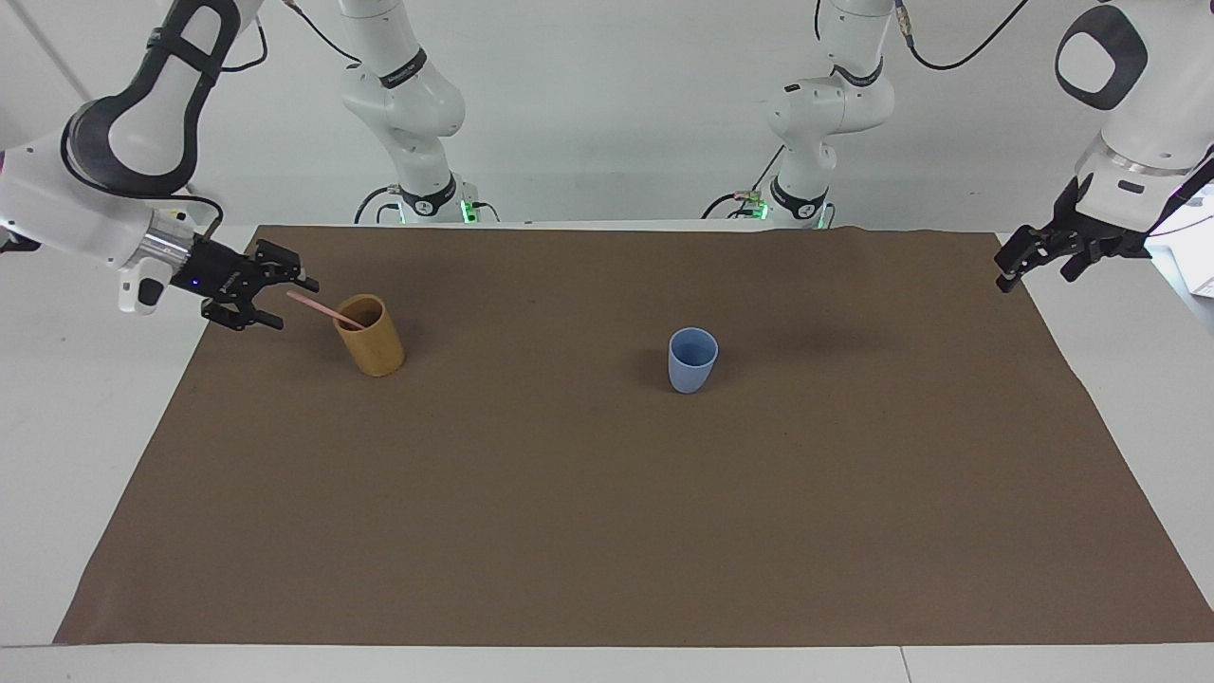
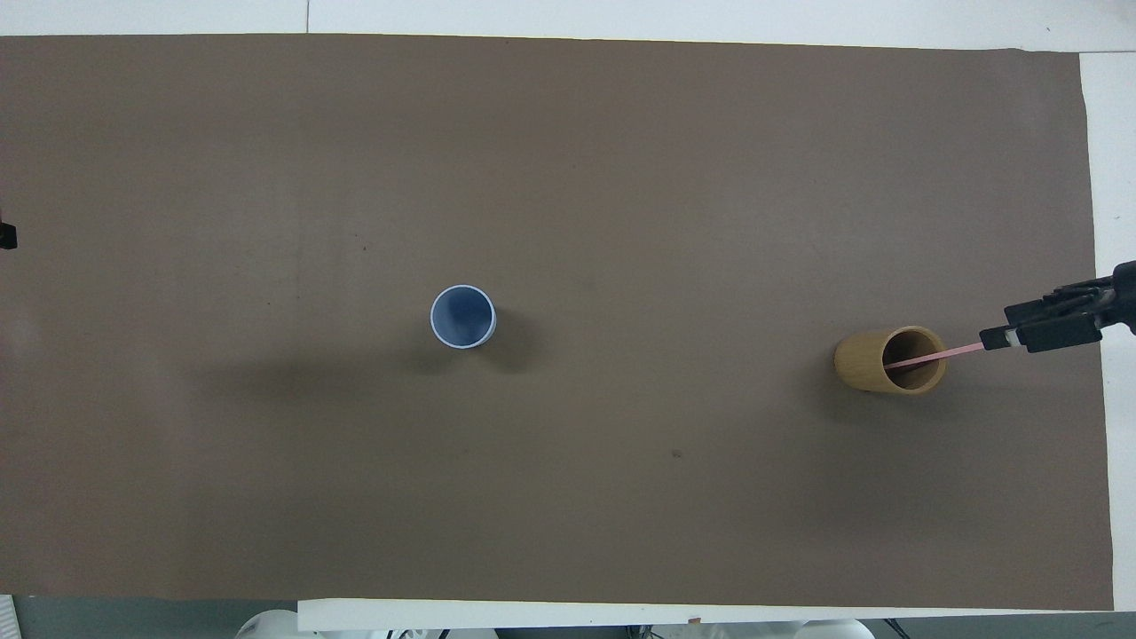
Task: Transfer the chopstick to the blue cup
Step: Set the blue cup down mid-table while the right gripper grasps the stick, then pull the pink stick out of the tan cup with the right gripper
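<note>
The pale pink chopstick (image 1: 322, 308) leans in a tan-yellow cylindrical cup (image 1: 372, 337) toward the right arm's end of the table, its upper end sticking out past the rim. My right gripper (image 1: 290, 304) is open, with its fingers on either side of that upper end; seen from above, the gripper (image 2: 998, 340) covers the tip of the chopstick (image 2: 941, 357). The light-blue cup (image 1: 691, 360) stands upright and alone near the middle of the mat. Open and holding nothing, my left gripper (image 1: 1034, 270) hangs over the mat's edge at the left arm's end.
A brown mat (image 1: 607, 493) covers most of the white table. Only the two cups stand on it, the blue cup (image 2: 462, 318) well apart from the tan cup (image 2: 865, 359). A black stand shows at the table's corner beside the left arm.
</note>
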You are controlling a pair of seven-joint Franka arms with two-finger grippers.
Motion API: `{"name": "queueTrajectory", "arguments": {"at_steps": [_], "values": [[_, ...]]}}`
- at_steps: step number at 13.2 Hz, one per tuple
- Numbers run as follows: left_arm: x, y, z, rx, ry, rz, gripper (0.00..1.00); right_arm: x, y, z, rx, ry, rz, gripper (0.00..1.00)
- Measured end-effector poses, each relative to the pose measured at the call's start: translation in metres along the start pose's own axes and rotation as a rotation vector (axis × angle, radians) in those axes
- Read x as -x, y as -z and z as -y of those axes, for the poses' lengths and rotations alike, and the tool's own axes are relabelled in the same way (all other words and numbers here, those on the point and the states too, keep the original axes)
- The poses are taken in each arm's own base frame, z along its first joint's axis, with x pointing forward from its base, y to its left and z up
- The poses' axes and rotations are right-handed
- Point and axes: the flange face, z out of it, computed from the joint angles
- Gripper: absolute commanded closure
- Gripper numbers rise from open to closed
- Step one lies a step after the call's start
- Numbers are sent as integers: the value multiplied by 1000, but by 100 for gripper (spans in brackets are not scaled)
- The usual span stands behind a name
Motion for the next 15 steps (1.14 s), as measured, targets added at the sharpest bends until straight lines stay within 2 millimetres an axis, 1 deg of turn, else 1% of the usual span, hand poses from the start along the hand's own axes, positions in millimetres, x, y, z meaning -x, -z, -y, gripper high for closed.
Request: {"name": "queueTrajectory", "arguments": {"at_steps": [1,2,3,5,7,8,10,15], "values": [[-5,8,-5,0,-8,9,0,0,0,1,0,1,1,21],[-9,11,-12,1,-21,13,0,0,0,0,0,1,1,22],[-13,10,-22,2,-40,17,0,0,0,1,0,1,0,23],[-15,5,-39,2,-67,26,0,1,-1,1,-1,0,1,29],[-16,3,-41,2,-71,30,0,3,-5,0,-7,-4,7,34],[-16,3,-39,2,-67,31,0,5,-6,1,-10,-6,9,42],[-16,2,-31,2,-54,31,0,6,-7,2,-11,-7,11,60],[-16,2,-31,1,-52,31,0,8,-9,2,-10,-8,16,100]]}}
